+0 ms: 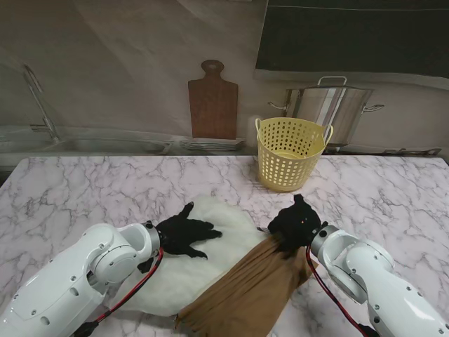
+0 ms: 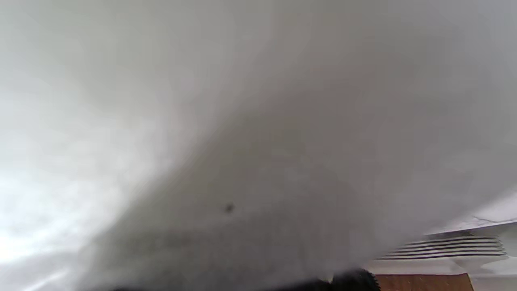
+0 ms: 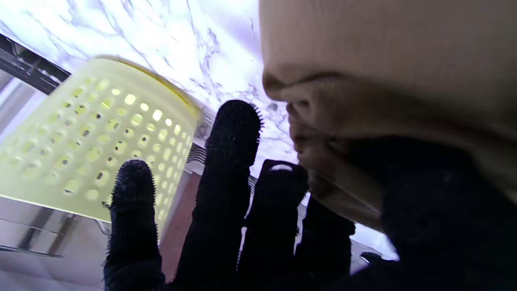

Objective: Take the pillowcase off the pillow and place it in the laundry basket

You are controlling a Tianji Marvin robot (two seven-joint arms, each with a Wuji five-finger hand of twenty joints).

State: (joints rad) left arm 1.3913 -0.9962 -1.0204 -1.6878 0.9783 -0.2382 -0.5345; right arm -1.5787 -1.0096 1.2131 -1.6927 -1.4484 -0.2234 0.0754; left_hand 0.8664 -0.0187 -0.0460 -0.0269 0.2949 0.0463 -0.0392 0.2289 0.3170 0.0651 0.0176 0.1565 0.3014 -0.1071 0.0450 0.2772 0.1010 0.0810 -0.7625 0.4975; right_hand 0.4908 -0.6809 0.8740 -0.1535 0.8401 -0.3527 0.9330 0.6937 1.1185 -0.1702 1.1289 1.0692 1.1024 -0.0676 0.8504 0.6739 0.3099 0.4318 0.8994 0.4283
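Note:
A white pillow (image 1: 186, 281) lies on the marble table (image 1: 91, 189), near me and left of centre. My left hand (image 1: 184, 232) rests flat on top of it with its fingers spread, holding nothing. The left wrist view is filled by the blurred white pillow (image 2: 202, 121). The brown pillowcase (image 1: 245, 295) is bunched on the pillow's right side. My right hand (image 1: 298, 223) is shut on its far end, and the right wrist view shows the pillowcase (image 3: 383, 60) bunched against the palm with the other fingers (image 3: 230, 161) extended. The yellow perforated laundry basket (image 1: 289, 153) (image 3: 93, 137) stands upright beyond the right hand.
A wooden cutting board (image 1: 212, 105) leans on the back wall. A steel pot (image 1: 330, 105) stands behind the basket. A faucet (image 1: 38, 98) and a sink are at the far left, behind the table's back edge.

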